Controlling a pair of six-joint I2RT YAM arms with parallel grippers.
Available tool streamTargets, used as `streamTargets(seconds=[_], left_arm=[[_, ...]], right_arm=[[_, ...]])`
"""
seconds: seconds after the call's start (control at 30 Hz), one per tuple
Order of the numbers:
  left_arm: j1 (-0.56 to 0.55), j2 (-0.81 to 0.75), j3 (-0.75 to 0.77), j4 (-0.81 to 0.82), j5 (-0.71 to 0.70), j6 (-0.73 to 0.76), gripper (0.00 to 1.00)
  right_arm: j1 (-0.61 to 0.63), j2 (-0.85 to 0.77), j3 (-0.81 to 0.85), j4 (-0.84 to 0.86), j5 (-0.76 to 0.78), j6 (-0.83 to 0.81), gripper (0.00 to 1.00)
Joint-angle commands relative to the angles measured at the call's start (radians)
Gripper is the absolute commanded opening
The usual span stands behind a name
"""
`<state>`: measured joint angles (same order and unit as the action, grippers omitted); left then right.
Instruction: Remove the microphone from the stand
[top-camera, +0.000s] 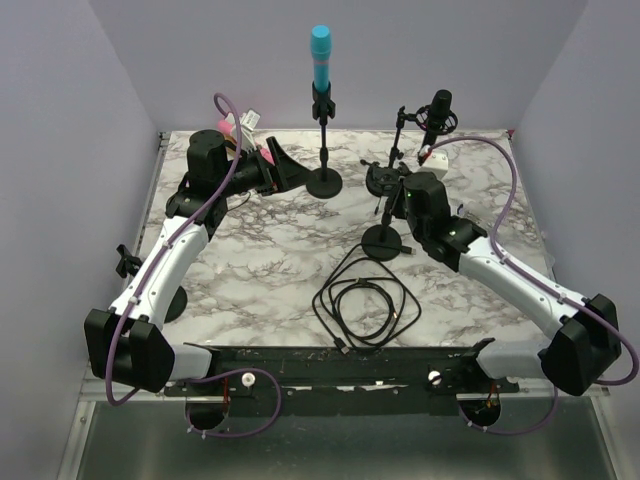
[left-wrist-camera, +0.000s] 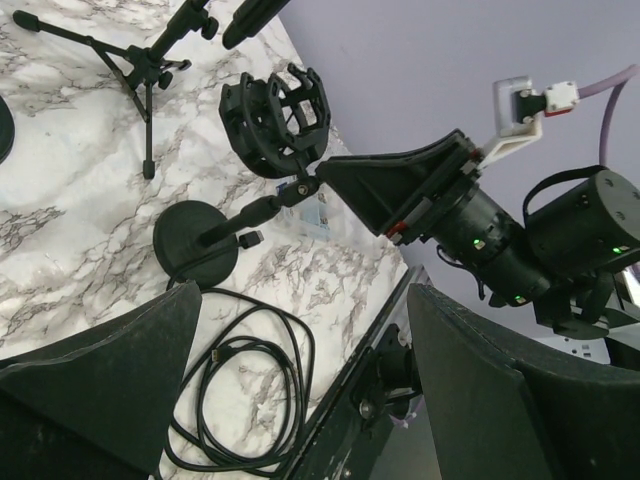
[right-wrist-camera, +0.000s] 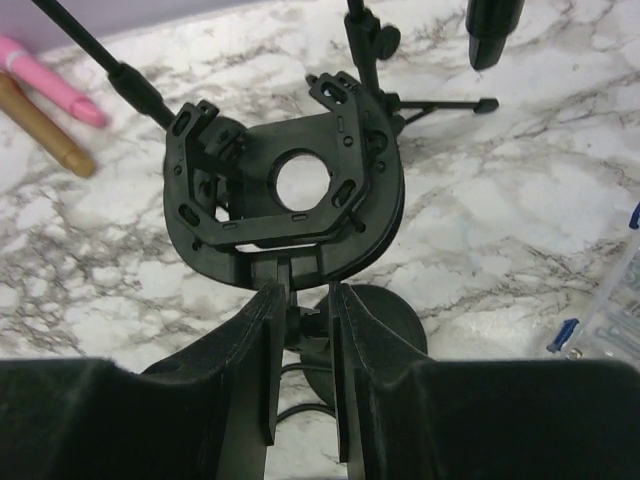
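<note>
Turquoise from head to handle, the microphone (top-camera: 320, 58) stands upright in the black clip of a tall stand (top-camera: 324, 140). The stand's round base is planted on the marble tabletop (top-camera: 250, 290), well below the tips of the left gripper (top-camera: 290, 170). The microphone's head is a rounded cap, and its body runs straight down into the clip. The left gripper's jaws gape wide and hold nothing, high over the tabletop, well below the microphone and apart from the pole.

The right gripper (right-wrist-camera: 305, 300) is pinched narrow on the neck of a short stand (top-camera: 383, 243), right under an empty black cradle (right-wrist-camera: 240, 240) of open ribs with a round hole in its middle. Its fingers (right-wrist-camera: 262, 370) sit against either side of the neck. The short stand leans, with its round base on the tabletop below the gripper.

Beyond the right gripper, a black microphone (top-camera: 440, 105) sits in a second cradle on a tripod stand (top-camera: 398, 140). Its blunt tip shows at the top of the right wrist view, apart from the gripper. A black cable (top-camera: 365, 300) lies in loose coils on the near side of the right gripper. A pink stick (right-wrist-camera: 50, 80) and a brown stick (right-wrist-camera: 40, 135) lie side by side off to that gripper's left, past the empty cradle.
</note>
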<state>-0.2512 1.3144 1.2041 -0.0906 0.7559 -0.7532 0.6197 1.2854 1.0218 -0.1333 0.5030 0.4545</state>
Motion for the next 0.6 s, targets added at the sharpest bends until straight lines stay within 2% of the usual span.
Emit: streamTargets(seconds=[0.0, 0.17, 0.27, 0.4, 0.57], left_arm=[[-0.007, 0.005, 0.022, 0.031, 0.032, -0.005, 0.86], [-0.007, 0.004, 0.023, 0.031, 0.034, -0.004, 0.86], [-0.007, 0.003, 0.024, 0.029, 0.032, -0.001, 0.86], [-0.007, 0.003, 0.024, 0.031, 0.033, -0.004, 0.86], [-0.007, 0.002, 0.023, 0.031, 0.033, -0.005, 0.86]], right_arm=[[0.01, 0.074, -0.052, -0.215, -0.072, 0.026, 0.3], [0.011, 0.08, -0.015, -0.218, -0.07, 0.016, 0.32], [0.012, 0.061, 0.025, -0.233, -0.085, 0.003, 0.38], [0.012, -0.013, 0.056, -0.225, -0.116, -0.012, 0.57], [0.012, -0.081, 0.04, -0.211, -0.098, -0.022, 0.88]])
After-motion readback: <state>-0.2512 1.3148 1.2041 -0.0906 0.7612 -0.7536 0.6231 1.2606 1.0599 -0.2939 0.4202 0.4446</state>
